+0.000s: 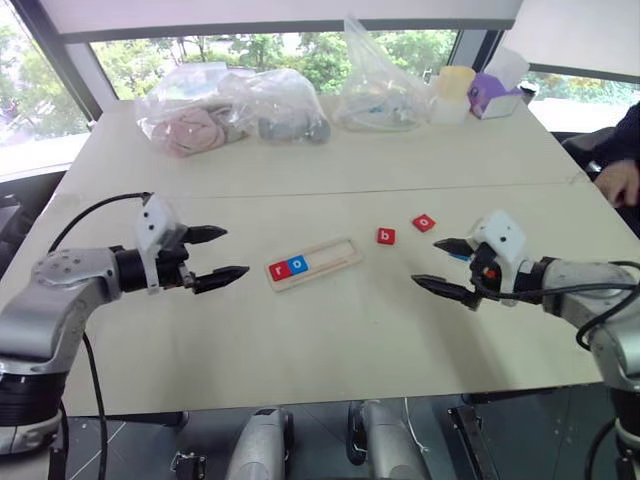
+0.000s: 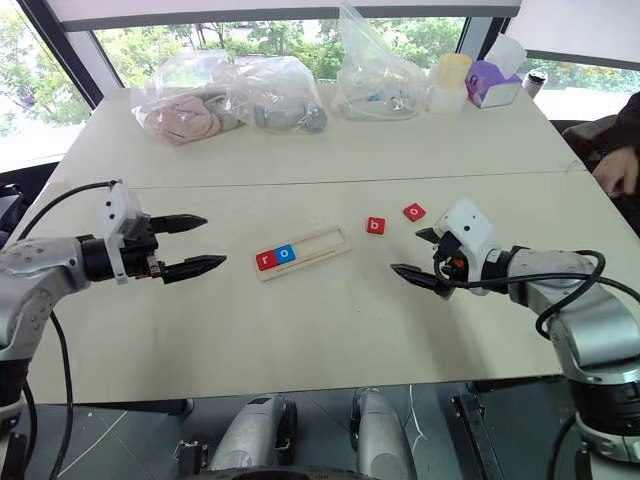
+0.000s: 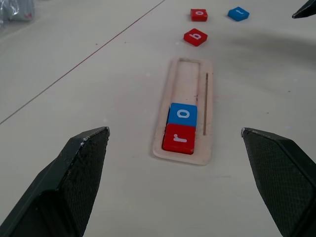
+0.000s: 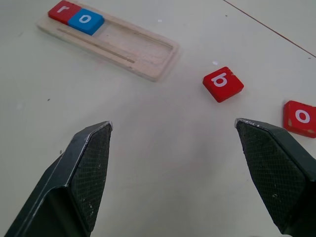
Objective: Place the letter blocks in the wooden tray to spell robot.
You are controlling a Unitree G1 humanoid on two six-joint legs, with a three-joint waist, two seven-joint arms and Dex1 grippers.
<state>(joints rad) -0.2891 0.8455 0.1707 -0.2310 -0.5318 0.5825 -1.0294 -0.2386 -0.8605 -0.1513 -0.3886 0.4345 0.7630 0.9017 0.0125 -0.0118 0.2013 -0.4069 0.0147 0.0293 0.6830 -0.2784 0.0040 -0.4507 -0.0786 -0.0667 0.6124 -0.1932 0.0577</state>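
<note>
The wooden tray lies slanted at the table's middle, between my two grippers. At its left end sit a red "r" block and a blue "o" block, side by side in the groove. A red "b" block and a red "o" block lie loose on the table to the tray's right. A blue block lies just beyond them, near my right gripper. My left gripper hovers open to the left of the tray. My right gripper hovers open to the tray's right, close to the loose blocks. Neither holds anything.
Clear plastic bags of soft items, a yellow cup and a purple box line the table's far side. A person's hand rests at the right edge. A seam crosses the tabletop behind the tray.
</note>
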